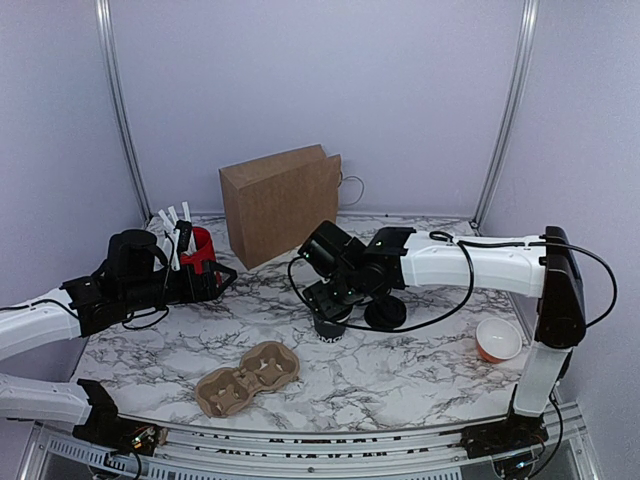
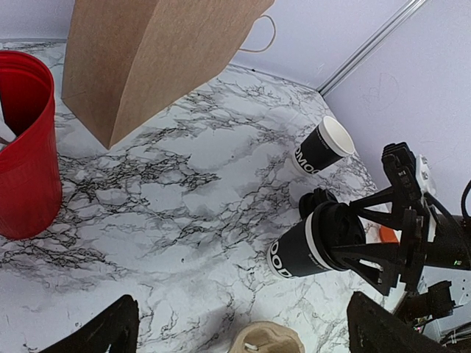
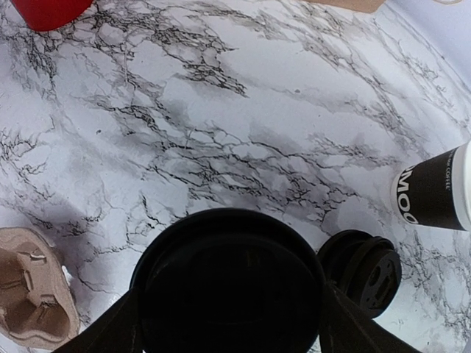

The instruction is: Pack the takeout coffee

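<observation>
Currently the coffee cup (image 2: pixel 294 254) looks to stand on the table (image 1: pixel 400 370) just in front of the paper bag (image 1: pixel 280 205). Right gripper (image 3: pixel 232 323) fingers are clamped on its lid (image 3: pixel 228 279), one either side (cup body below, ungripped). Risk: on a lift the lid pops off, or the cup tips. Left gripper (image 2: pixel 243 334) fingers wide apart, holding nothing.

You are looking into a lab test cell, plain lilac wall panels (image 1: pixel 300 80) enclosing it, silver metal posts (image 1: pixel 121 115) standing at the corners, white marble-patterned tabletop (image 1: pixel 400 370) spanning between them.
</observation>
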Controlling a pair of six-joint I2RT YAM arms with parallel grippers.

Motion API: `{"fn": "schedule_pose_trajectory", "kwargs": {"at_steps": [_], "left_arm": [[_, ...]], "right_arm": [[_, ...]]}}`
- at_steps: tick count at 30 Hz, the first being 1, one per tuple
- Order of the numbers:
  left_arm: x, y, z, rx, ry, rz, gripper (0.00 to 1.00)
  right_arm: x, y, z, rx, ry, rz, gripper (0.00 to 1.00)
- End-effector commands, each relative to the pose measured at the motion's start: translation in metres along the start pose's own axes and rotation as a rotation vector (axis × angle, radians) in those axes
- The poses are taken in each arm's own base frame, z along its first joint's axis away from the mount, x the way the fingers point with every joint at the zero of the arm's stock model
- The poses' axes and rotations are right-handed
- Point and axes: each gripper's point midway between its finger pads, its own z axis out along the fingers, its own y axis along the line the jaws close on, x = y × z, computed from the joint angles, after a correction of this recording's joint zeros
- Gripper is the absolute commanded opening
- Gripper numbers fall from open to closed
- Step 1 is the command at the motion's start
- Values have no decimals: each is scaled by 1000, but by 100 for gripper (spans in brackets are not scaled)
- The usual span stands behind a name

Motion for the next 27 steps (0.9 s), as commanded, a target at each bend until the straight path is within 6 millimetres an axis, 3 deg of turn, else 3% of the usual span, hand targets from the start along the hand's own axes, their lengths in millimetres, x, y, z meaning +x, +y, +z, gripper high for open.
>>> {"fn": "schedule_pose_trajectory", "kwargs": {"at_steps": [1,15,27], "left_arm": [[-3,-6,1,24,-12,14,99],[-2,-5,1,22,-11,16,99],[-4,-7,2,27,-10,22,99]], "right_arm": [[3,4,-2,0,14,4,78],[-7,8,-8,-6,-7,-4,85],[-15,-1,-18,32,-32,16,85]]}}
